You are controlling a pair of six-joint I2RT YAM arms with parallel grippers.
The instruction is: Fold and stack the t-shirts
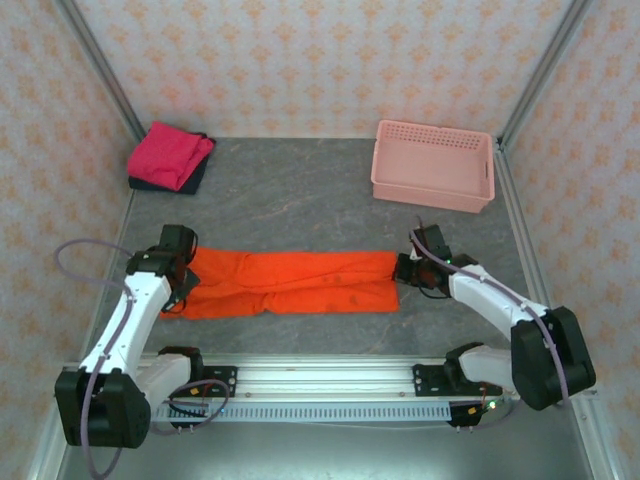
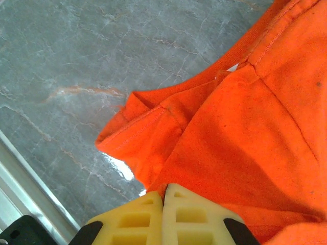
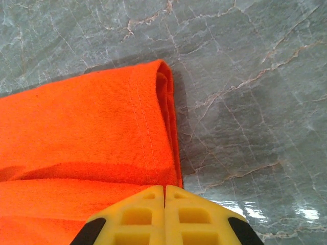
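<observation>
Far-left corner: magenta t-shirt [image 1: 170, 153] folded on top of navy t-shirt [image 1: 195, 181]; the navy one is mostly covered, only a dark edge shows. Left gripper [image 2: 163, 191] has its fingers pressed together, tips at the bunched left end of orange t-shirt [image 1: 290, 283]; cloth runs under the tips, so any pinch is hidden. The orange shirt lies as a long folded strip mid-table [image 1: 300, 200]. Right gripper [image 3: 164, 190] is also closed tight, at the strip's right corner, contact hidden. Basket [image 1: 430, 190] sits far right, well apart.
</observation>
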